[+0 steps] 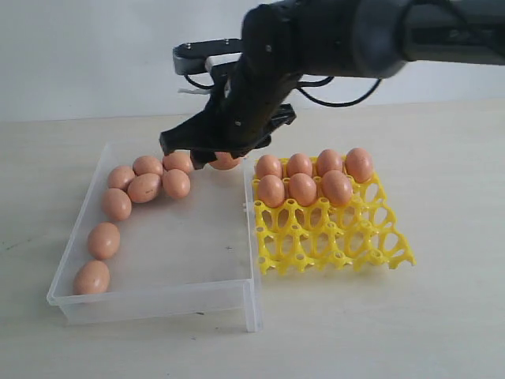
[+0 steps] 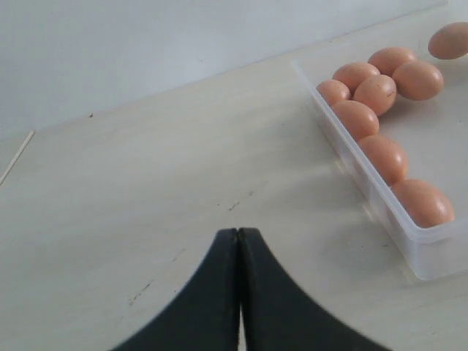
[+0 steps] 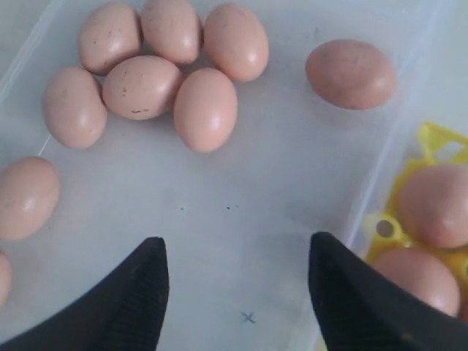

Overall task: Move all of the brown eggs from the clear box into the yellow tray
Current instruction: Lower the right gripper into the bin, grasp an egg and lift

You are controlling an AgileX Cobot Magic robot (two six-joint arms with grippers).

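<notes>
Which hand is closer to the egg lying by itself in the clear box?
Right. The right hand hangs open over the clear box, with the lone egg just ahead of it. The left hand, shut, is over the table outside the box.

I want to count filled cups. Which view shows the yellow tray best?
The exterior view: the whole yellow tray shows, with seven eggs in its far cups. The right wrist view catches only one corner with two eggs; the left wrist view shows none of it.

Pale wooden tabletop [image 1: 442,316], plain white wall [image 1: 79,55], soft light
</notes>
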